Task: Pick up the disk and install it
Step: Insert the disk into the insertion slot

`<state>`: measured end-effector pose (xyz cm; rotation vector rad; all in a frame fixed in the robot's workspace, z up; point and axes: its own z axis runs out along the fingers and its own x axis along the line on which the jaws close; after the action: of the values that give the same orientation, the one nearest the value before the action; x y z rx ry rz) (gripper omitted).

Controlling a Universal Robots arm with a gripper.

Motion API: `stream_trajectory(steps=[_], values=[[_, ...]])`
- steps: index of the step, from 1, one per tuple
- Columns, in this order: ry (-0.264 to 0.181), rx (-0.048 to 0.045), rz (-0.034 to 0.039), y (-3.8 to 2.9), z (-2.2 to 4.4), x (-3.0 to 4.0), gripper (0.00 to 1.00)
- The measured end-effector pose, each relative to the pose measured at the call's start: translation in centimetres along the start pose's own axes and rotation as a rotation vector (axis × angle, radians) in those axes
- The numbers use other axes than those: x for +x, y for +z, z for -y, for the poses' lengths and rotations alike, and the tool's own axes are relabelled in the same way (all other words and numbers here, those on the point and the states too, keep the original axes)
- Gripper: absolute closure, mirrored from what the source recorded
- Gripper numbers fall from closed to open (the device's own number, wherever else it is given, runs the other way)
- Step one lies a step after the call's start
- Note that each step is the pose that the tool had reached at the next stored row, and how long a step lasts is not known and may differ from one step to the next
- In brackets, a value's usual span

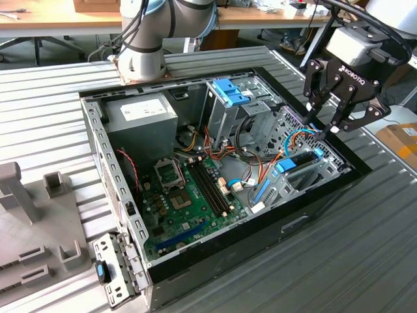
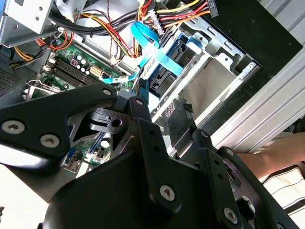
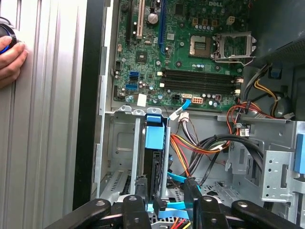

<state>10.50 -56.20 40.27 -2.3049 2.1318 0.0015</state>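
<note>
1. Gripper (image 1: 324, 124) hangs over the drive bay at the end of the computer case (image 1: 313, 208) on the exterior view's right. Its fingers are spread and pinch nothing.
2. In the first wrist view the disk (image 3: 155, 167) stands on edge in the bay slot between those fingers, with its blue end tab (image 3: 155, 136) towards the motherboard (image 3: 190, 47). It looks seated or nearly so. Whether a finger touches it, I cannot tell.
3. Seating it well, I judge, means keeping square to the blue rails and pressing straight along the slot. The loose cables (image 3: 195, 143) lie just beside the bay and could snag.
4. From the exterior view's left, the ribbed metal table (image 1: 58, 91) carries a grey fixture (image 1: 19, 195), then the case, and a cardboard box (image 1: 401, 140) sits at the far right.
5. Wooden desks (image 1: 58, 19) stand behind. A person's hand (image 3: 9, 57) rests on the table near the case.
</note>
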Motion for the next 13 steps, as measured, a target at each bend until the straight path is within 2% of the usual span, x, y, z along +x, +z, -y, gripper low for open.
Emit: stream_trajectory(steps=[3,13], values=[[0.000,0.0000,0.0000,0.00,0.30,0.02,0.56],[0.000,0.0000,-0.0001,0.00,2.16,0.05,0.56]])
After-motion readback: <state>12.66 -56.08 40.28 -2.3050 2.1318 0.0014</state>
